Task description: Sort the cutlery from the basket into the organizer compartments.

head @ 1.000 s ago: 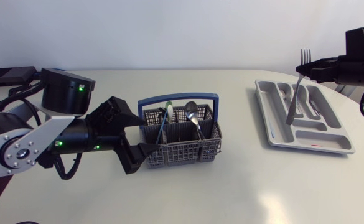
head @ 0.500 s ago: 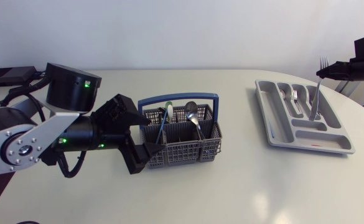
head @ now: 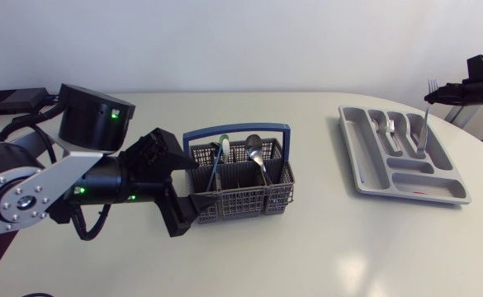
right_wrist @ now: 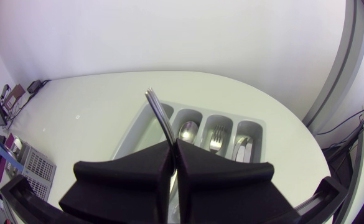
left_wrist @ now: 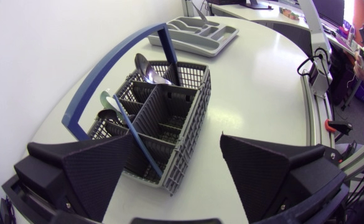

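The white table [head: 307, 247] is smooth and matte, with a rounded far edge. My left gripper [head: 196, 179] sits at the near end of the basket [head: 249, 198] with its wedge-shaped fingers spread wide. They hold nothing, and one of them stands apart from the mesh. The basket is grey plastic lattice, boxy, under an arched blue handle [head: 241, 129]. A shiny spoon [head: 254, 147] stands in it bowl up, beside a slim blue-handled piece [left_wrist: 135, 134]. The organizer [head: 365, 169] is a grey moulded tray of long rounded slots, well apart from the basket. My right gripper [right_wrist: 173, 149] is pinched tight on a thin steel fork [head: 423, 124]. The fork hangs tines up over the tray's slots, and I cannot tell whether it touches.
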Controlling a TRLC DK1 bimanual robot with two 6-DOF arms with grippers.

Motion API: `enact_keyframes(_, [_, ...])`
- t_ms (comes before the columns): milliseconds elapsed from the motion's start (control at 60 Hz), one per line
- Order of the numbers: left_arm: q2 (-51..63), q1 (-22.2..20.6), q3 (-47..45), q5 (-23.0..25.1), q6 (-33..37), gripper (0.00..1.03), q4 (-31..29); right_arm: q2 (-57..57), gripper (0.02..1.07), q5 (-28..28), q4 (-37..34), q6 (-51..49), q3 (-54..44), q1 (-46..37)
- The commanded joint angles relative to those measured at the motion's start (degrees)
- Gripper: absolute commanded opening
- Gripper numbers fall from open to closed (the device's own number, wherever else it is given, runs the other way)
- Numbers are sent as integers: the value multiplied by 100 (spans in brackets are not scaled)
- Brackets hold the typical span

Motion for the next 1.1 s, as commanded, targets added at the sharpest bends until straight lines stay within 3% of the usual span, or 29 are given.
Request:
enact_keyframes(0, [-143,-100,69,-16,39,97,-90,258,8,81,-75,-201,103,-40])
enact_keyframes(333, [-187,-337,78,-182,-23,97,-169,680,8,169,-84,-139,481,-84])
enact_keyframes(783, [-205,-284,34,-191,-5,97,-143,1145,8,222,-225,221,1211,65])
enact_keyframes(1083, [-240,-249,-54,-182,4,97,-81,1260,8,257,-234,247,1088,144])
